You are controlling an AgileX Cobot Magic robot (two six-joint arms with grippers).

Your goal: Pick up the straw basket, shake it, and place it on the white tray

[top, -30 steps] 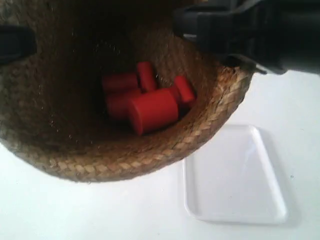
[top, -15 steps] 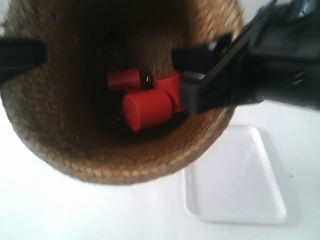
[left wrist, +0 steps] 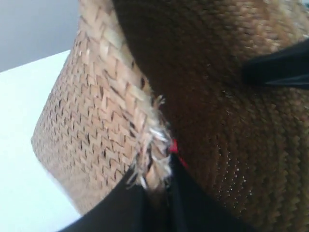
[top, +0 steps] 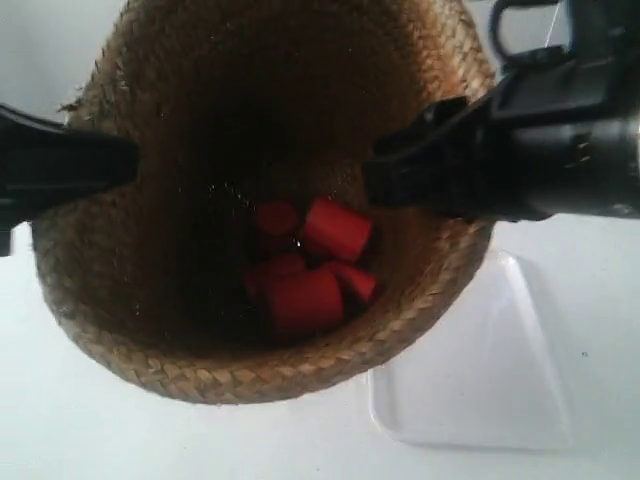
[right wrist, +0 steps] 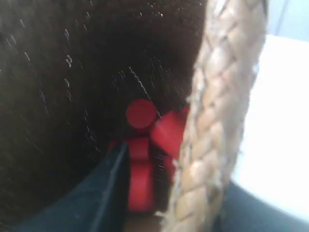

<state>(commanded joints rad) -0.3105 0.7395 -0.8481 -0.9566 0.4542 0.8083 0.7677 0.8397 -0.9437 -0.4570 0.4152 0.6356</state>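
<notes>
Surface: white table top (top: 60, 440), with a pale wall behind it in the left wrist view.
Arm at the exterior view's left (top: 60, 170): a black finger is laid across the basket's rim on that side.
Left gripper (left wrist: 153, 183): it is pinched on the frayed braided rim, one finger outside the wall and one inside.
Straw basket (top: 200, 370): it is held between both arms with its mouth turned to the exterior camera, and is judged to be off the table. Compared with one second ago, the rim is swung lower and further right.
Red cylinders (top: 310, 270): they are loose in the dark interior. One second ago they were clustered higher up; now they are tumbled toward the near wall. The shake is therefore judged to be under way, and placing has not begun.
Arm at the exterior view's right (top: 500, 170): it reaches over the rim on that side.
Right gripper (right wrist: 193, 193): it is clamped on the rim, with one black finger (right wrist: 106, 193) seen inside. The outer finger is only partly seen.
White tray (top: 480, 390): it lies flat on the table where it lay in the earlier views, at the right. Its far left corner is hidden by the basket's rim.
Obstruction: nothing is seen on the visible part of the tray.
Risk: the cylinders may spill if the basket is tilted further.
</notes>
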